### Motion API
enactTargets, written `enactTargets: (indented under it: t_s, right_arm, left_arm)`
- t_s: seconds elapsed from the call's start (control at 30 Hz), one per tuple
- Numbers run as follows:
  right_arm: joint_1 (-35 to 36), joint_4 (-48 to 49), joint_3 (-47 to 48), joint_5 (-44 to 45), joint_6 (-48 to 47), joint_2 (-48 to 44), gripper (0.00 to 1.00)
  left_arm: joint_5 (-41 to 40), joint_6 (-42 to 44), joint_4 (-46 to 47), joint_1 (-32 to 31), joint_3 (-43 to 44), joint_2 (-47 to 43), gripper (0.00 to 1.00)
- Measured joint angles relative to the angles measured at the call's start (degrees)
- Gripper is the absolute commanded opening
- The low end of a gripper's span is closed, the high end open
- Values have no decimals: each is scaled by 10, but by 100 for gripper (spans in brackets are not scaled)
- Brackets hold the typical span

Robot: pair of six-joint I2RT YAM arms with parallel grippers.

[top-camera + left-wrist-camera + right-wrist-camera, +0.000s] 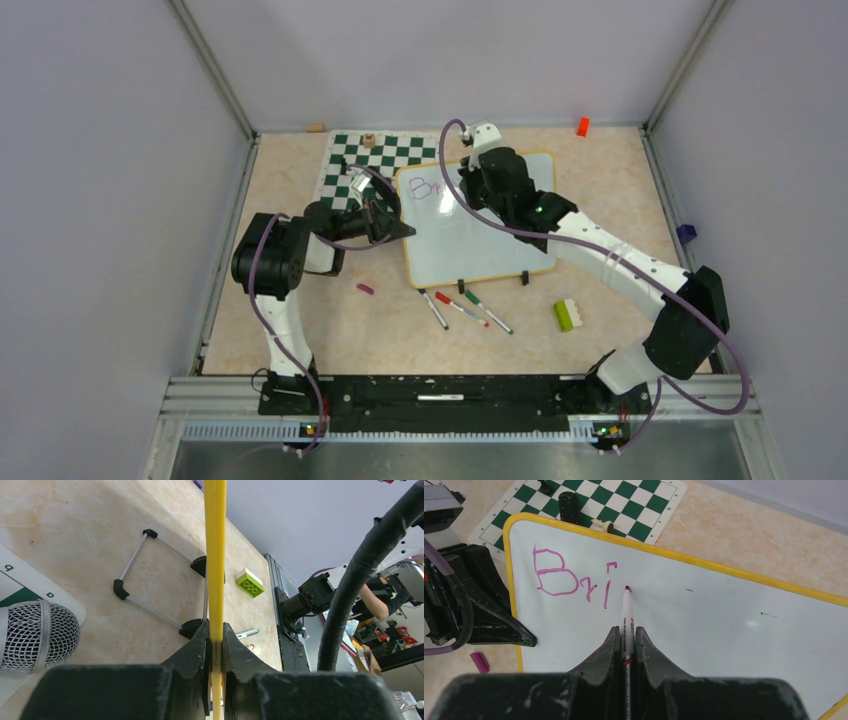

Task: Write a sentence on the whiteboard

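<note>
Purple strokes spelling "Bri" were all you had of the sentence [569, 577], set near the far left corner of the whiteboard [734, 630]. Your right gripper [626, 630] was clamped on a white marker [627, 612], its purple tip at the board's surface just right of the "i". Your left gripper [215, 630] was pinched tight on the board's yellow left rim. The whiteboard stood propped at a slant mid-table, its far left corner overlapping the green-and-white chess mat [385, 152]. Three more markers [465, 308] lay just beyond its near edge, with a green block [567, 315] to their right and a purple cap [365, 289] to their left.
</note>
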Motion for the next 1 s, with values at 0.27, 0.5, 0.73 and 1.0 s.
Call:
enactTargets:
  t_s: [0.27,0.5,0.73,1.0]
  right_arm:
    - [0,-11,0,-27,-4,0,0]
    - [0,-19,-1,-29,-4,0,0]
    - [0,-20,-1,-11,-4,0,0]
    - [0,-19,0,4,-4,0,0]
  left_arm:
    - [1,0,0,0,0,0,0]
    - [1,0,0,0,0,0,0]
    - [-1,0,0,0,0,0,0]
    - [-2,0,-2,0,0,0,0]
